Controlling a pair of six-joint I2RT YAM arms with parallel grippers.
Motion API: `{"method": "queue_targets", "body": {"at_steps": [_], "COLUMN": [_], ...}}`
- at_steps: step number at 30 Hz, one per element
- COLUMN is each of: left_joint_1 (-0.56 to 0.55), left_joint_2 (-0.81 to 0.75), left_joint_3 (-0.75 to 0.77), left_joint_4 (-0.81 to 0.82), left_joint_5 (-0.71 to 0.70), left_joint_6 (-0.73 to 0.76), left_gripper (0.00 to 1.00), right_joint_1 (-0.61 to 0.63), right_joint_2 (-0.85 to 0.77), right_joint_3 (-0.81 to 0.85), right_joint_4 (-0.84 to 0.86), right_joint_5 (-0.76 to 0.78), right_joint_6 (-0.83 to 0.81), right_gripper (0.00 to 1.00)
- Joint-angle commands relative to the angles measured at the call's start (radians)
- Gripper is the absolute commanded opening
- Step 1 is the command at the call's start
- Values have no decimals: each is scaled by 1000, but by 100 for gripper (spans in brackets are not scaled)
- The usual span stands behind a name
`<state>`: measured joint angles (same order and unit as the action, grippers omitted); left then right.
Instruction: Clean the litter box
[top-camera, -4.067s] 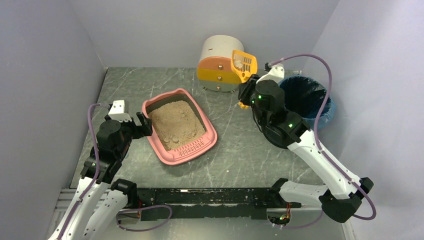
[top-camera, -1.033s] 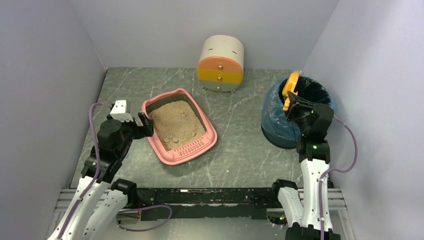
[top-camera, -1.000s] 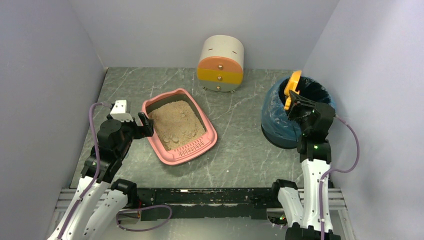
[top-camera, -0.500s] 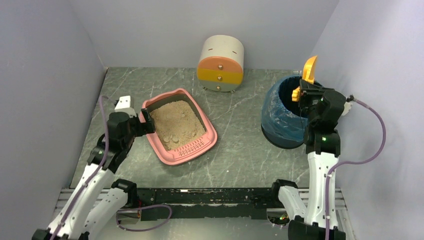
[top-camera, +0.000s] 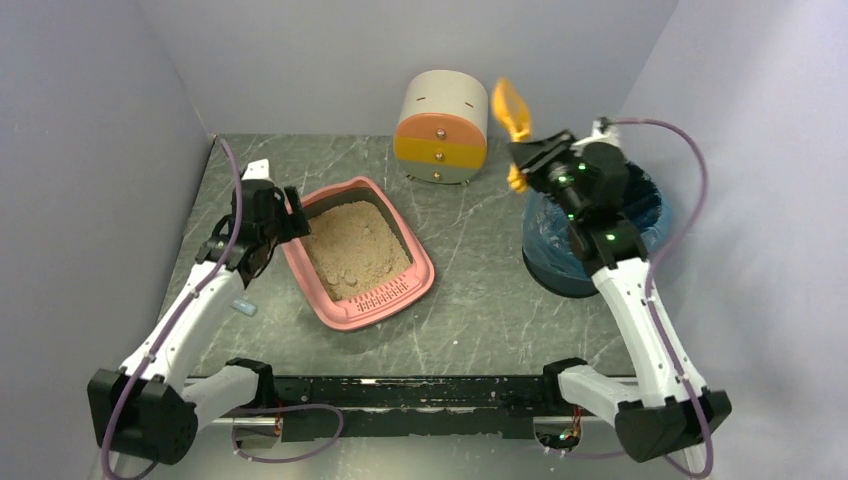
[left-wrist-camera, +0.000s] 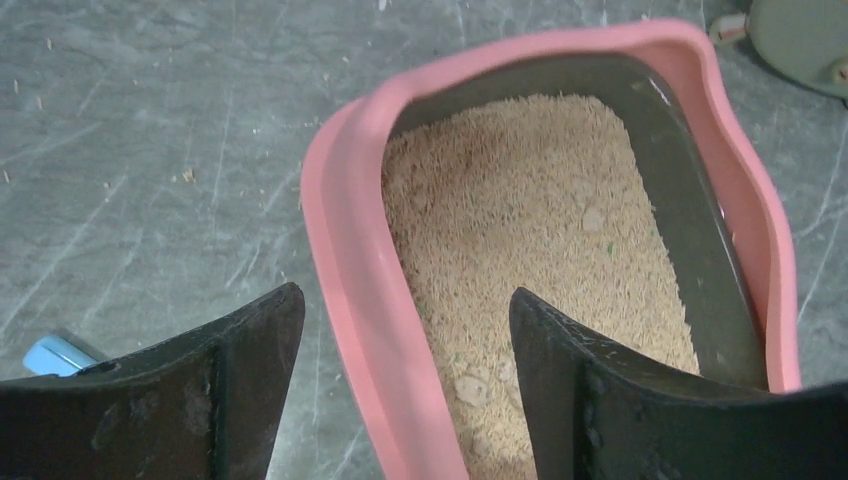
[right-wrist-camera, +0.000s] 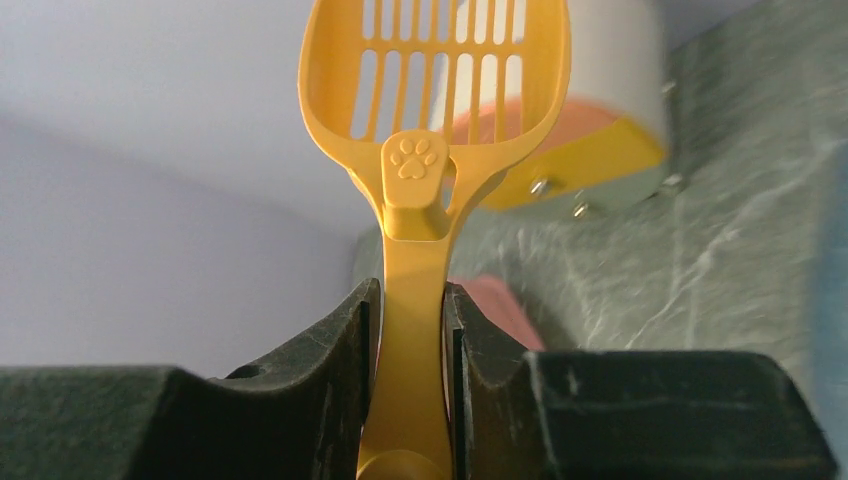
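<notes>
The pink litter box (top-camera: 428, 272) lies left of the table's middle, filled with beige litter (top-camera: 352, 248). My left gripper (top-camera: 290, 222) is open and straddles its left rim (left-wrist-camera: 350, 250). One finger (left-wrist-camera: 250, 360) is outside over the table and the other finger (left-wrist-camera: 570, 370) is over the litter, neither touching the rim. A few pale clumps (left-wrist-camera: 470, 388) lie in the litter. My right gripper (top-camera: 527, 158) is raised between the drawer unit and the bin, shut on the handle of an orange slotted scoop (top-camera: 510, 105). The scoop's head (right-wrist-camera: 435, 80) is empty.
A cream-and-orange round drawer unit (top-camera: 440, 125) stands at the back. A blue-lined round bin (top-camera: 560, 240) stands at the right, under the right arm. A small light-blue object (top-camera: 242, 307) lies on the table beside the left arm. Walls close in on three sides.
The right arm has swung the scoop from above the bin leftward toward the drawer unit. The left arm has reached further along the box's left rim, and its jaws have narrowed a little.
</notes>
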<state>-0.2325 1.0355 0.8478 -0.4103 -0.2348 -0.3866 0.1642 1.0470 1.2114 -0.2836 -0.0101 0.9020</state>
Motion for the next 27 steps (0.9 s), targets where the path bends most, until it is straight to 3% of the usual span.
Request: {"method": "queue_targets", "body": {"at_steps": [1,4,8,13,19,27], "left_joint_1": [33,66,151,172,174,175], "left_joint_2": [80,129,253,321,397,540], "left_joint_3": [116,141,243,234,224,308], "left_joint_4": [45,105,64,128,231,110], "left_joint_5": [-37,-88,81,118,144,183], "left_joint_6": [-16,-17,-45,-41,17,99], "left_gripper": [77,72,64,68,76,72], "right_joint_1": [197,292,405,554,653,739], "right_joint_2": [67,92,117,254,342,620], "right_joint_3": [16,-27,-123,-68,-102,78], "right_joint_4": [43,82,187,103,161,-52], "right_joint_5": [-8,-11,-81,-113,-130,-165], "right_joint_6": [-197,-248,-257,-348,-404,-506], "right_gripper": [0,0,0,0,0,0]}}
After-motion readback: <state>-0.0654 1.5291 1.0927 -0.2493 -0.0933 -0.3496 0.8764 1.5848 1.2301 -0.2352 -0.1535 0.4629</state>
